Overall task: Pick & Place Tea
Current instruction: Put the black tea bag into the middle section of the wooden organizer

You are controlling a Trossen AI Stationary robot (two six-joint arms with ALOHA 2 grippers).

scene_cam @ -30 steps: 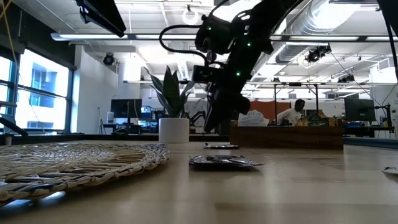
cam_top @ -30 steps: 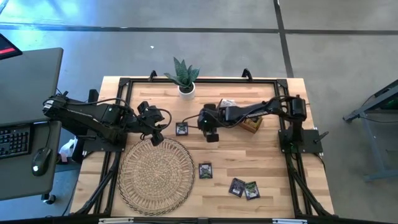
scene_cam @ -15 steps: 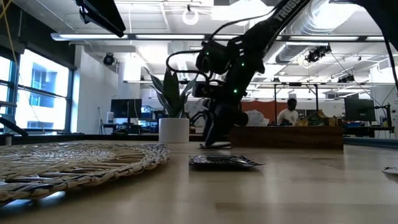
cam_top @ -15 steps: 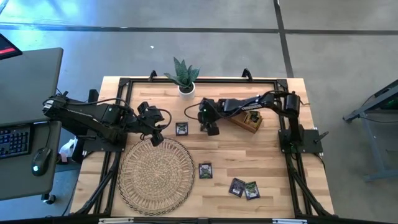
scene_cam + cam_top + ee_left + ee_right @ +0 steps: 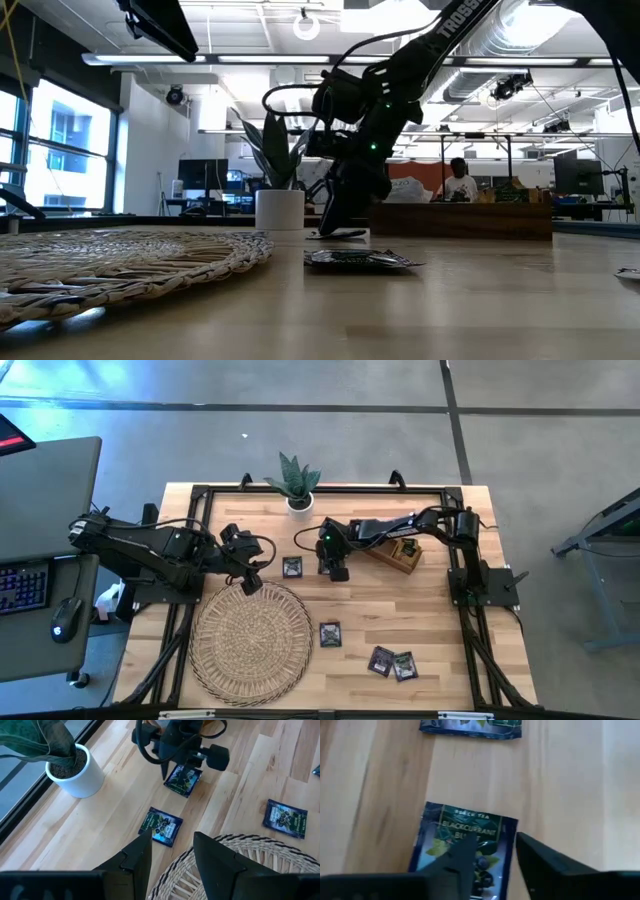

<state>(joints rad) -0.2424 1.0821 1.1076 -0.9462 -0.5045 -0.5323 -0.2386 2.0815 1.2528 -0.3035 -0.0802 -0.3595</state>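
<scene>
A dark blackcurrant tea sachet lies flat on the wood, and my right gripper stands open right over it. One finger is above its face, the other beside its edge. The left wrist view shows the same sachet under that gripper. A second dark sachet lies just left of it. Three more sachets lie toward the near edge. My left gripper hangs open over the far rim of the woven mat. My right gripper comes down on the blackcurrant sachet from above with its fingers apart. I cannot tell whether the fingertips touch the sachet, which lies flat on the table.
The brown wooden tray sits behind the right gripper toward the table's right. A potted plant stands at the far edge. The round mat fills the near left. A person shows in the room beyond the table.
My right gripper has come down from well above the table to the sachet and shifted a little toward the far left. The sachet under it has shifted a little to the left; the others lie where they were.
</scene>
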